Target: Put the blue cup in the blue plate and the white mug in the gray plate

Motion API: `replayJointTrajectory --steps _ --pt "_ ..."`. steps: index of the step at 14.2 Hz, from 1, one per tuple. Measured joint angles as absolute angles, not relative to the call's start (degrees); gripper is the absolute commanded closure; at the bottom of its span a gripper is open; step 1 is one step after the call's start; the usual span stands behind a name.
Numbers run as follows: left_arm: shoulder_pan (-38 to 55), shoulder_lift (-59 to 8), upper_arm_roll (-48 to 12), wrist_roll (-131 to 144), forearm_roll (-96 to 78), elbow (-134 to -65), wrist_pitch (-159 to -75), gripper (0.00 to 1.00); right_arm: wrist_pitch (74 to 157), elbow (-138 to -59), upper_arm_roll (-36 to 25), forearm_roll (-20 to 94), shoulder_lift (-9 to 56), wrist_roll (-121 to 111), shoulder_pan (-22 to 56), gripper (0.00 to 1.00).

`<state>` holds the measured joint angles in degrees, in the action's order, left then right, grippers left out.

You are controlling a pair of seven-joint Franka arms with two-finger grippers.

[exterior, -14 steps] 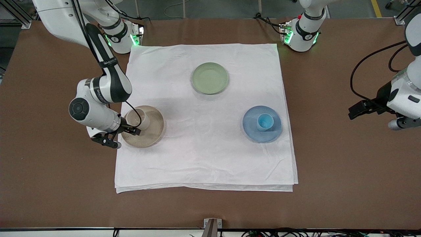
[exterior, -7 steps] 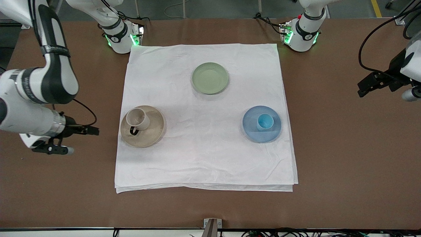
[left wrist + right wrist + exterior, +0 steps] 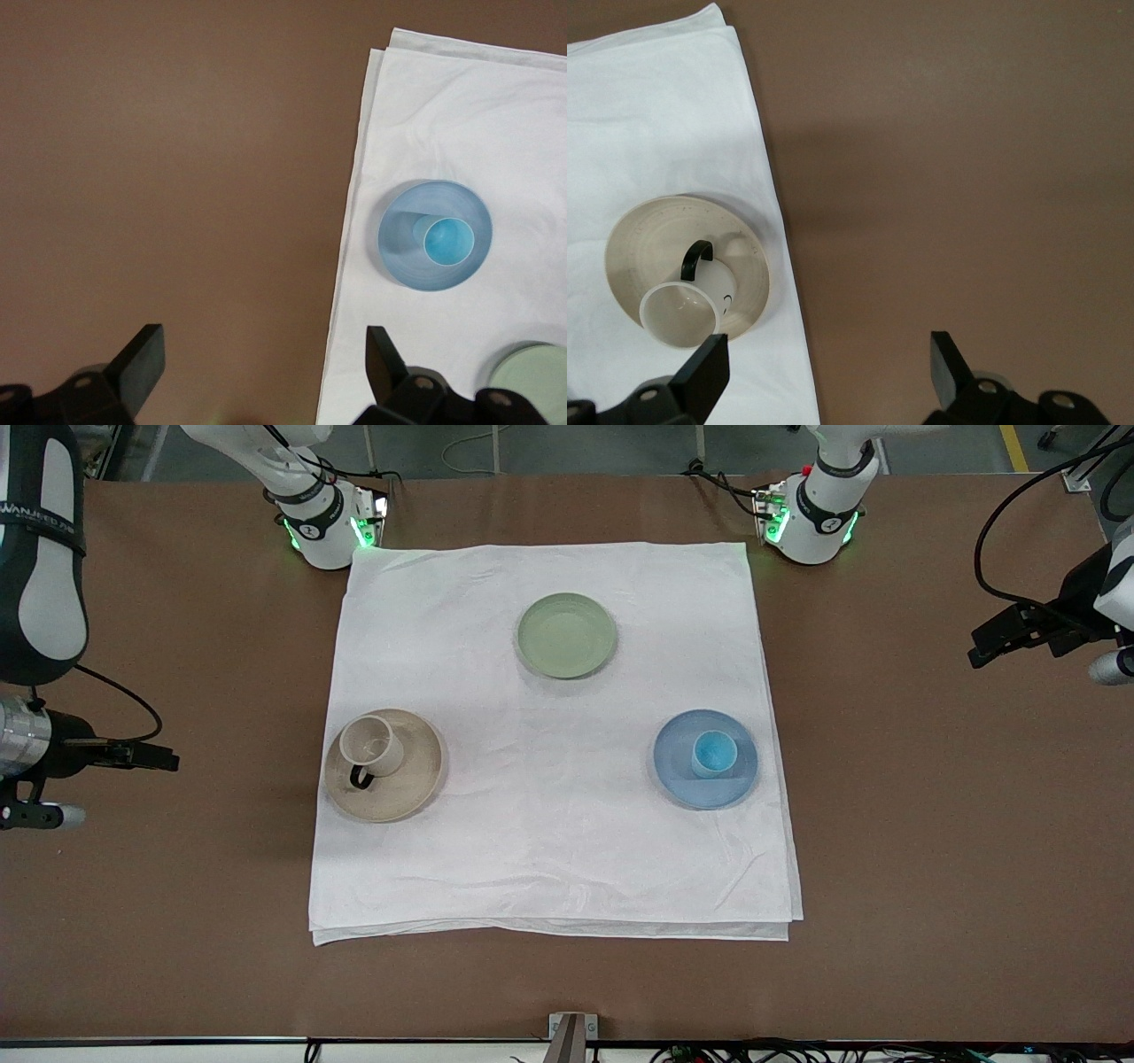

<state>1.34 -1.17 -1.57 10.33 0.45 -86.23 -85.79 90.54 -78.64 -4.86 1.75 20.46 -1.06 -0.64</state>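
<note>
The blue cup (image 3: 713, 753) stands upright in the blue plate (image 3: 678, 769) on the white cloth. The white mug (image 3: 372, 745), with its dark handle, stands in the gray plate (image 3: 415, 775). My right gripper (image 3: 124, 788) is open and empty, over bare table off the cloth's edge at the right arm's end. Its wrist view shows the mug (image 3: 682, 312) in the gray plate (image 3: 647, 235), apart from the open gripper (image 3: 828, 363). My left gripper (image 3: 1041, 662) is open and empty over bare table at the left arm's end. Its wrist view shows the cup (image 3: 446, 241) in the blue plate (image 3: 400, 257), apart from the gripper (image 3: 266, 354).
A pale green plate (image 3: 566, 636) lies empty on the white cloth (image 3: 549, 850), farther from the front camera than the other two plates. Brown table (image 3: 930, 868) surrounds the cloth. The arm bases stand at the cloth's two corners farthest from the front camera.
My right gripper has drawn away from the mug and gray plate, off the cloth toward the right arm's end. The mug stays in the plate. My left gripper has also drawn away slightly.
</note>
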Motion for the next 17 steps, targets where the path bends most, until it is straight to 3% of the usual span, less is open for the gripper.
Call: replayJointTrajectory --steps 10,17 --pt "1.7 -0.7 -3.7 10.3 -0.1 -86.7 -85.7 0.00 81.2 -74.2 -4.7 1.3 17.3 -1.1 -1.1 0.00" --pt "1.5 -0.3 -3.6 10.3 -0.1 -86.7 -85.4 0.00 83.4 -88.9 -4.0 1.3 3.8 -1.1 -1.0 0.00"
